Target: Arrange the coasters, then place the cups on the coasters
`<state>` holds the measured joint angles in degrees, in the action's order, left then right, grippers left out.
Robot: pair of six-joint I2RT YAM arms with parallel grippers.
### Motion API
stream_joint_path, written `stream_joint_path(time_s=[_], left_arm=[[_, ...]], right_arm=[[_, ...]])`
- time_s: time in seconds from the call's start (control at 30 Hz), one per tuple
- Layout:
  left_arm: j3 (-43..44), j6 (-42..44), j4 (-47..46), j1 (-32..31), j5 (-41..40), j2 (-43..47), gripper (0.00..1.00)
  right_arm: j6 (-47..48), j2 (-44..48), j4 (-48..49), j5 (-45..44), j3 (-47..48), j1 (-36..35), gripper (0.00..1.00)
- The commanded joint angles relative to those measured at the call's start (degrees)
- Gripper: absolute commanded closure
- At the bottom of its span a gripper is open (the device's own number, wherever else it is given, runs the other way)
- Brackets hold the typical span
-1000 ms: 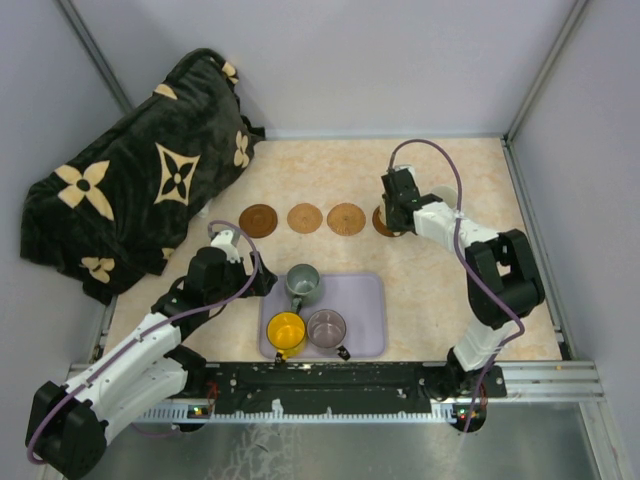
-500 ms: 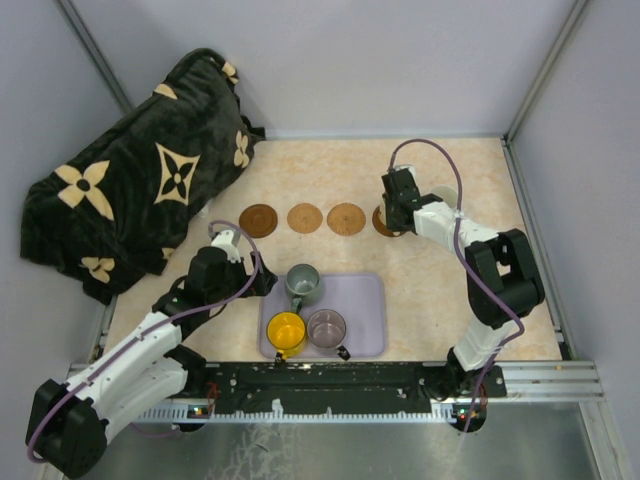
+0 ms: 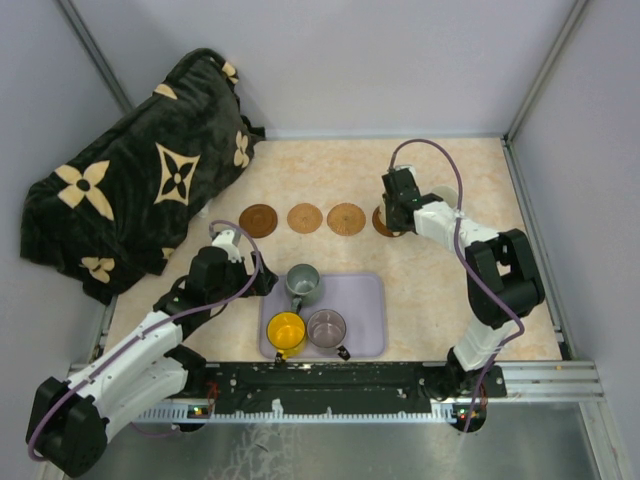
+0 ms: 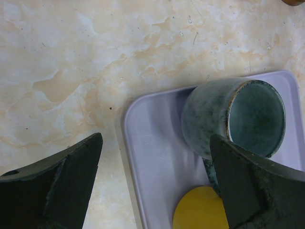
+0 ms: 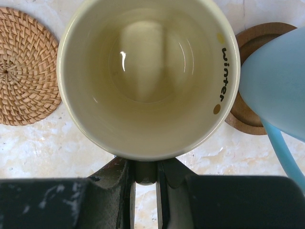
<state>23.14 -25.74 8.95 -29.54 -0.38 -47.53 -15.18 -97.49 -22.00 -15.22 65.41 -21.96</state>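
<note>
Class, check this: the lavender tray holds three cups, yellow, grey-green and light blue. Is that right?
Not quite. In the top view the lavender tray holds the yellow cup, the grey-green cup and a translucent purple-grey cup, not a light blue one.

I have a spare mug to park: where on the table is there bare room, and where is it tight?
Bare table lies between the coasters and the back wall, and between the lavender tray and the right arm. Tight: the row's right end, where the right gripper holds the cream cup beside the light blue cup.
</note>
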Motion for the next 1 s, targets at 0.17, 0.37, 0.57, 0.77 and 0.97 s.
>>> stream_joint_path(time_s=[0.17, 0.37, 0.57, 0.77, 0.97], left_arm=[[-0.5, -0.6, -1.5, -0.4, 1.2, 0.0, 0.0], [-0.6, -0.7, -1.3, -0.4, 1.2, 0.0, 0.0], [-0.5, -0.6, -1.3, -0.5, 1.1, 0.0, 0.0], [-0.1, -0.6, -1.4, -0.5, 1.3, -0.5, 0.0], [0.0, -0.6, -1.4, -0.4, 1.3, -0.6, 0.0]], right_arm=[[0.0, 2.3, -0.7, 0.6, 3.9, 0.2, 1.0], [0.0, 2.3, -0.9, 0.3, 4.1, 0.2, 1.0], [-0.2, 1.6, -1.6, 0.4, 4.7, 0.2, 1.0], [-0.2, 1.1, -2.0, 0.0, 5.6, 0.2, 0.82], [-0.3, 0.8, -2.0, 0.0, 5.9, 0.2, 0.55]])
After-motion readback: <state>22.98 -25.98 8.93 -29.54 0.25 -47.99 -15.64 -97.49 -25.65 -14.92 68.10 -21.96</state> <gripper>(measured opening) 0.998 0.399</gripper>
